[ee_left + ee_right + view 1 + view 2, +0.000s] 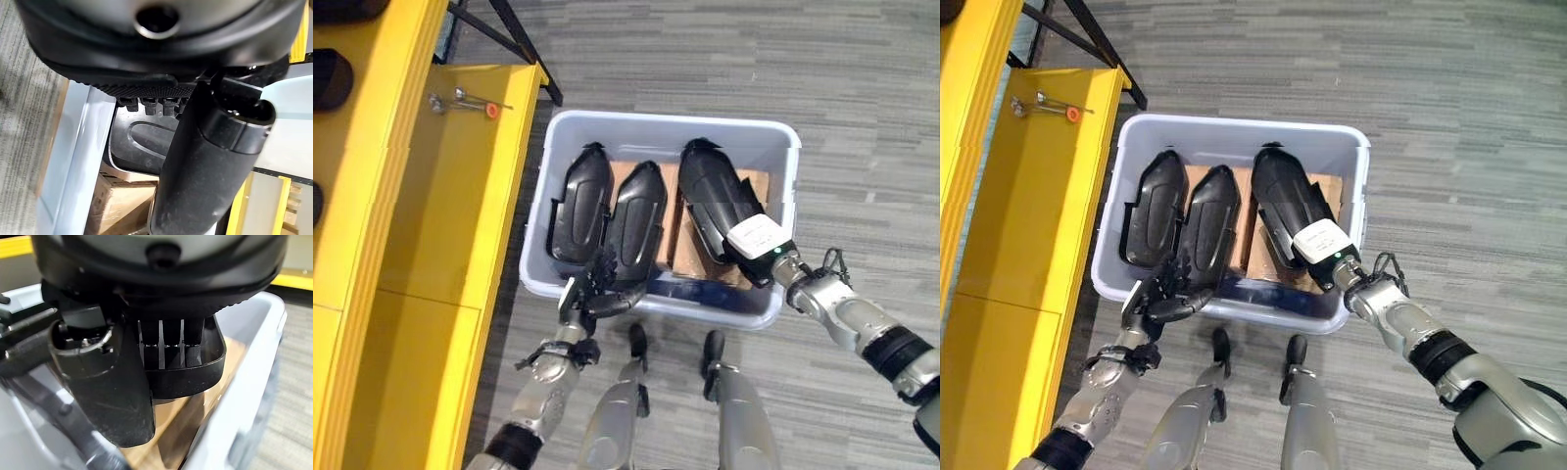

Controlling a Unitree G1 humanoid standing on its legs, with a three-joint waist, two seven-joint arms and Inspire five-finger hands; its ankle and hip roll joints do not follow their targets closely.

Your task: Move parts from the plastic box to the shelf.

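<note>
In the left eye view, three black parts are seen lying side by side in the plastic box [773, 137] beside the yellow shelf [440, 225]: a left part [579, 204], a middle part [637, 217] and a right part [713, 196]. The right hand [759, 247] is set on the right part's near end, its fingers hidden. The left hand [599, 290] is held at the box's near rim, fingers loosely spread. In the right wrist view, fingers [171, 340] are seen curled over the part's edge. In the left wrist view, the fingertips are seen below the palm.

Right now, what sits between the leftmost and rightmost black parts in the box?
A third black part, standing between the left part and right part, in the left eye view.
</note>
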